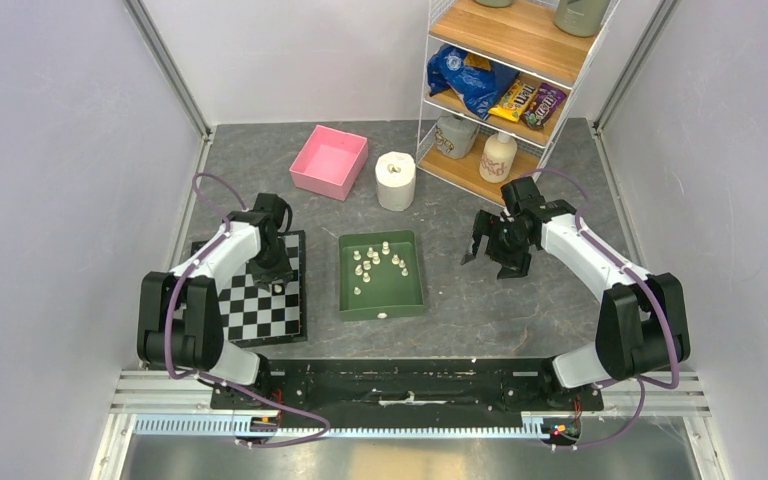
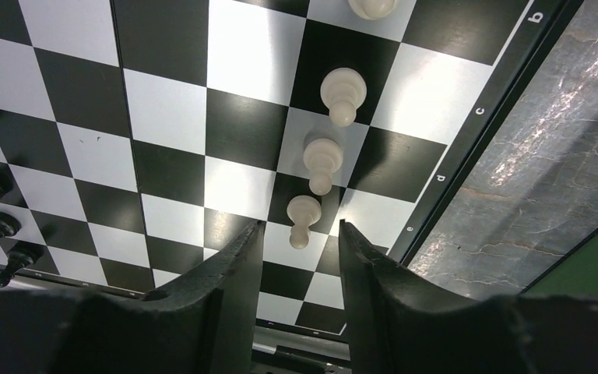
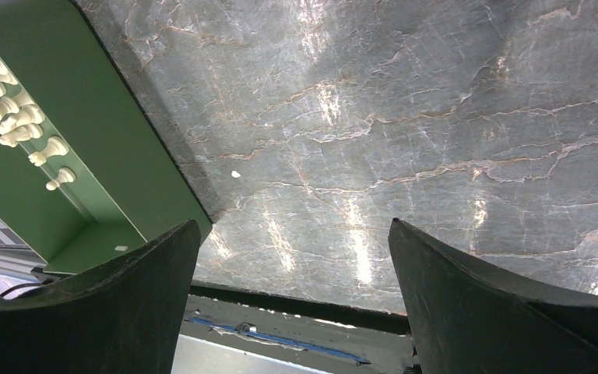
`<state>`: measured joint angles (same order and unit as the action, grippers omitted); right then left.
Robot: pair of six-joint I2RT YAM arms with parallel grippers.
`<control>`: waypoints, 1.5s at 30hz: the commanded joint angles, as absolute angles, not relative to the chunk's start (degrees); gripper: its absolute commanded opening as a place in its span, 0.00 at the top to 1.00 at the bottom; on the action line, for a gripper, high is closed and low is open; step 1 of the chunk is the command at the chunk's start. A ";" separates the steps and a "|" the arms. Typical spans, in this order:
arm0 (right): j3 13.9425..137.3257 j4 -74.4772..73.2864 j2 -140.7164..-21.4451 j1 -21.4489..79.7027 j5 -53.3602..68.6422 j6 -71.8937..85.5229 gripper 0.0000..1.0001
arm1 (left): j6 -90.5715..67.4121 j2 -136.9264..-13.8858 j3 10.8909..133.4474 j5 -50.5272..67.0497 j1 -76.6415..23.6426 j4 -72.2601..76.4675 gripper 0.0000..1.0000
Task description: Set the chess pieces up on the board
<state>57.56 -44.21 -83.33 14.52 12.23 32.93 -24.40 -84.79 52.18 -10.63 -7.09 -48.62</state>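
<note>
Grey table [image 1: 460, 325]: left gripper [image 2: 297, 227] straddles, spread, a pawn [image 2: 304, 210] on the board [image 2: 171, 109]; a skewed lift could tip it into its 12 o'clock neighbour [image 2: 323, 156]; right gripper [image 3: 292, 224] gapes empty

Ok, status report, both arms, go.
Left gripper open around a white pawn on the board. Right gripper open, empty, over table. Other chess pieces in green tray. No obstruction seen.

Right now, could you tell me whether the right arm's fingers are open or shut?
Open. In the right wrist view the right fingers stand wide apart, with only grey table showing between them and nothing held.
</note>
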 commanded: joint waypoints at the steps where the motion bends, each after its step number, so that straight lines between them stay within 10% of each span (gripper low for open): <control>1: 57.51 -43.15 -83.05 14.56 13.01 32.17 0.01 | -23.94 -82.29 53.81 -12.32 -6.77 -49.05 0.50; 13: 57.98 -43.26 -82.94 14.59 13.05 32.50 0.01 | -24.15 -66.14 62.64 -2.03 -8.29 -50.67 0.29; 20: 58.00 -43.33 -82.50 14.59 12.87 32.81 0.01 | -30.44 -70.72 68.09 -7.91 -27.01 -45.81 0.28; 45: 57.35 -44.21 -81.32 14.59 11.43 32.17 0.01 | -44.18 -102.12 74.54 -10.64 -49.22 -31.29 0.55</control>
<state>57.56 -44.27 -82.96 14.52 11.92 32.93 -40.60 -100.53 72.44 -8.56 -48.90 -33.67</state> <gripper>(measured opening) 0.993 0.460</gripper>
